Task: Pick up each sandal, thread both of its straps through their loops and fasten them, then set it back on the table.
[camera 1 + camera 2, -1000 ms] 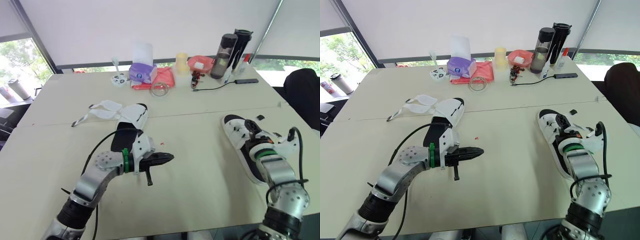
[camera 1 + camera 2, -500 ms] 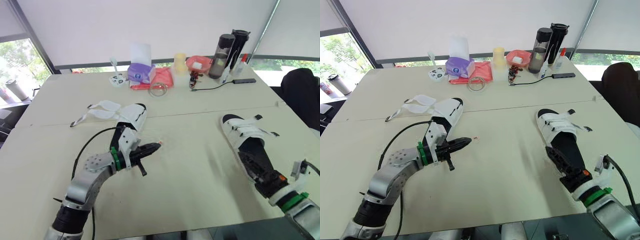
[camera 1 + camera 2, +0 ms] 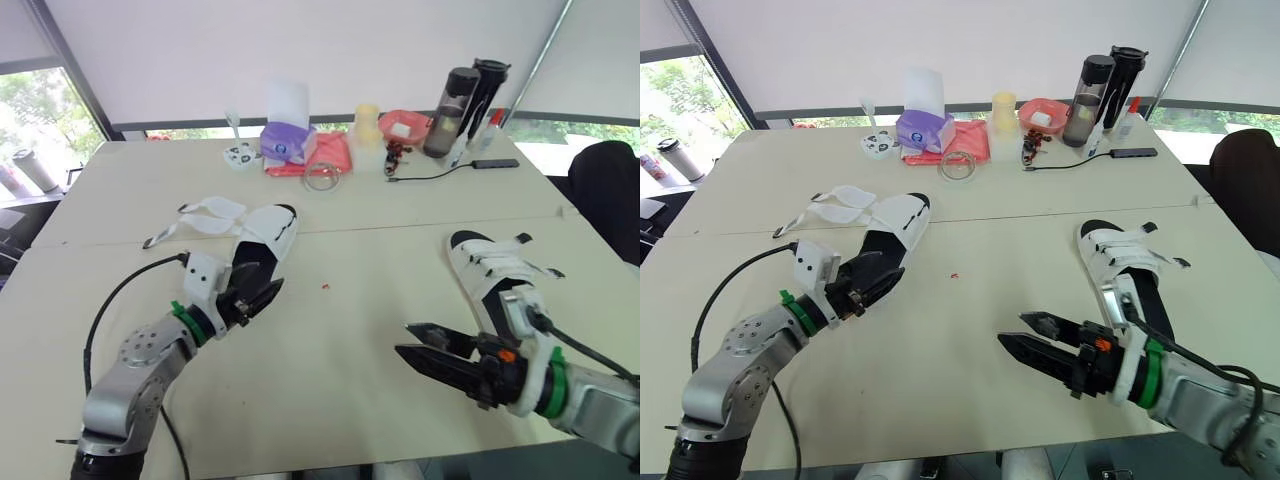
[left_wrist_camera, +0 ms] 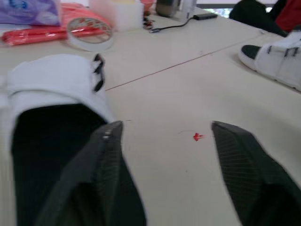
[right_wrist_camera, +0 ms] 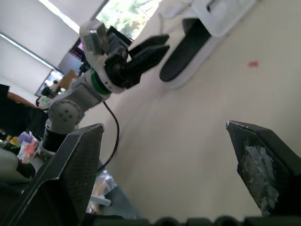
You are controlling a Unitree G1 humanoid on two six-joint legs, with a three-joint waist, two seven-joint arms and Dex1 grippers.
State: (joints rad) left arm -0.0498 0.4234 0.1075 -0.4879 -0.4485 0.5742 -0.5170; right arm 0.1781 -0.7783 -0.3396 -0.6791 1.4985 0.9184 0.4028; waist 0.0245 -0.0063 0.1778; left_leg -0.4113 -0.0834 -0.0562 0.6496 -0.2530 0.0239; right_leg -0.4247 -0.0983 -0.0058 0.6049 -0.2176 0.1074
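Right tool (image 3: 1015,330) swung inward, spread wide, empty.

My left sandal (image 3: 266,238), white with a black footbed, lies flat on the table (image 3: 380,230) to my left, toe pointing away from me. Its open straps (image 3: 205,215) are splayed out on the tabletop to its left. My right sandal (image 3: 488,268), in the same colours, lies flat to my right with its closed straps (image 3: 503,262) lying across the footbed.
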